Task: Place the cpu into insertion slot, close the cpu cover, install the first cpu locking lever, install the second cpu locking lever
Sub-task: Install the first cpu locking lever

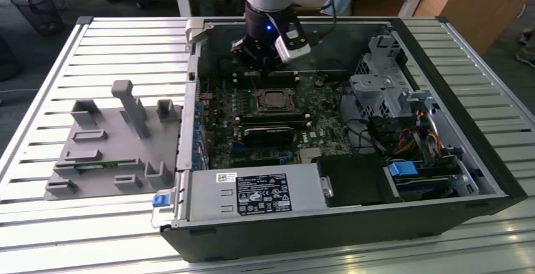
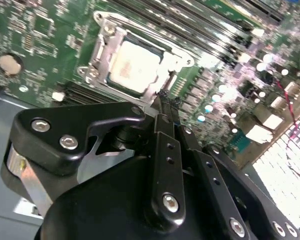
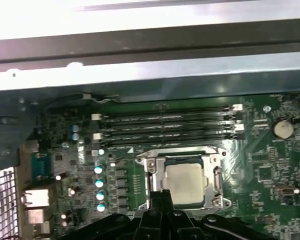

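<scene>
The slatted table (image 1: 100, 36) carries the open computer case (image 1: 334, 233), with a grey fixture tray (image 1: 100, 155) just beside it at the exterior view's left. The green motherboard (image 3: 260, 165) lies inside the case and I hang over it. My gripper (image 2: 162, 102) has its fingers pressed together with nothing between them, the tips right by one edge of the cpu cover (image 3: 155, 167) (touching or not, I cannot tell). That cover lies flat over the insertion slot (image 3: 209, 182), and the cpu (image 3: 187, 182) sits in the slot, showing through the cover's window
</scene>
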